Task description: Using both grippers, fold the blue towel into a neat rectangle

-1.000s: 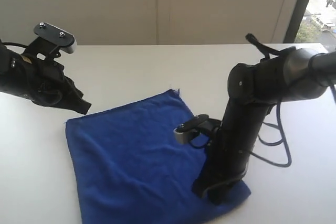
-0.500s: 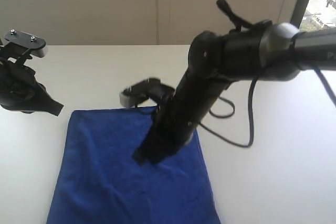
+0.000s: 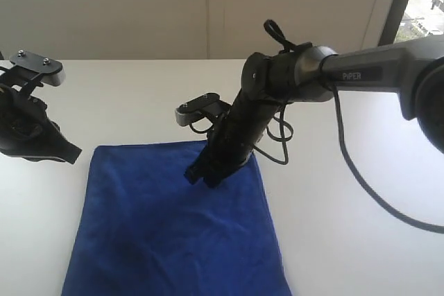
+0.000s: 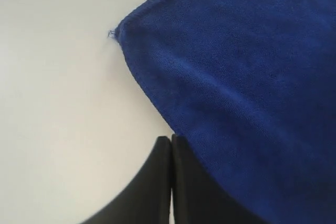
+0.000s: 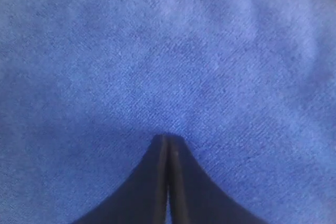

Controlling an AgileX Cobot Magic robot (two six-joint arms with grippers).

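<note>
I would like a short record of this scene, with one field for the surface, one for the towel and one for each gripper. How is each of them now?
surface: white table
towel: blue towel lies flat on the table; its near end runs out of the exterior view
left arm: left gripper shut, holding nothing, beside the towel's far left corner
right arm: right gripper shut, no cloth between the jaws, tip pointing down at the towel near its far edge; contact cannot be told

Soft daylight, faint shadows; the wrist views are slightly blurred.
</note>
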